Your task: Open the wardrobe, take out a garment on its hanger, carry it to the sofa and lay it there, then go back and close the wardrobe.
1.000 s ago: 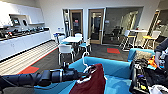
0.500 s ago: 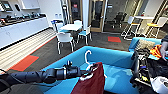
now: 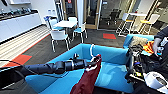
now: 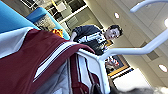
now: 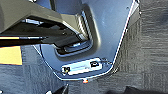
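Note:
My left gripper (image 3: 92,62) reaches in from the left and is shut on the thin white hanger (image 3: 92,51), whose hook stands up above it. The dark red garment (image 3: 87,78) hangs from the hanger, in front of the blue sofa (image 3: 113,72) and over its near edge. The left wrist view shows the garment (image 4: 27,67) close up with its white stripes, and the white hanger (image 4: 110,53) running across it. My right arm (image 3: 136,62) is not in the head view.
A person (image 3: 161,37) stands at the far right behind the sofa. A patterned cushion (image 3: 137,41) and an orange cloth (image 3: 150,47) lie on the sofa's far part. A white table (image 3: 65,23) with white chairs (image 3: 59,35) stands beyond it, and a counter (image 3: 17,25) lines the left wall.
The camera has swung, so the whole picture shifted and the sofa now lies nearer and more central. My left arm still holds the hanger with the garment.

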Motion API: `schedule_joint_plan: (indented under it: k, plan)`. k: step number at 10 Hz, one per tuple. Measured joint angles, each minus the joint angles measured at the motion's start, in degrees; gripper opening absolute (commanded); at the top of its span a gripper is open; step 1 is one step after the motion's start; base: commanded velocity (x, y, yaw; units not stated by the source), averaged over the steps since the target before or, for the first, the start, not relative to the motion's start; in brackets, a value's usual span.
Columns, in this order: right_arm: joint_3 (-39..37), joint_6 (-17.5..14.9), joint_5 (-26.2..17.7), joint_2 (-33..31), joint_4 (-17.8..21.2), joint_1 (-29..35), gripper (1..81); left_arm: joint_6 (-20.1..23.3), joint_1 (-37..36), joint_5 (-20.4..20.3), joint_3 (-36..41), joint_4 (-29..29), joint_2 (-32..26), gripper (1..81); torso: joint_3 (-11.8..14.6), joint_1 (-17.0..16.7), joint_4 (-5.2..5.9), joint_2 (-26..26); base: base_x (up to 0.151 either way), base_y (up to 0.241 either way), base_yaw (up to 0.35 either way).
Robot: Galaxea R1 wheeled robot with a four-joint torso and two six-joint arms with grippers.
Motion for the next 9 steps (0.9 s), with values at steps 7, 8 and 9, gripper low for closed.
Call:
schedule_joint_plan:
  k: [7, 8, 9]
  plan:
    - [0.0, -0.1, -0.1, 0.1, 0.0, 0.6, 81.1, -7.7, -7.5, -0.9, -15.2, 0.0, 9.1, 1.0, -0.1, 0.0, -0.09, 0.0, 0.0, 0.0, 0.0]
    - [0.1, -0.1, -0.1, 0.2, 0.0, 0.7, 81.1, -8.7, -8.9, -0.7, -18.4, 0.0, 10.1, 1.0, -0.1, 0.0, -0.09, 0.0, 0.0, 0.0, 0.0]
    - [0.1, -0.1, -0.2, 0.1, 0.0, 0.9, 81.1, -9.1, -10.2, -0.6, -21.2, 0.0, 12.1, 1.0, -0.1, 0.0, -0.11, 0.0, 0.0, 0.0, 0.0]
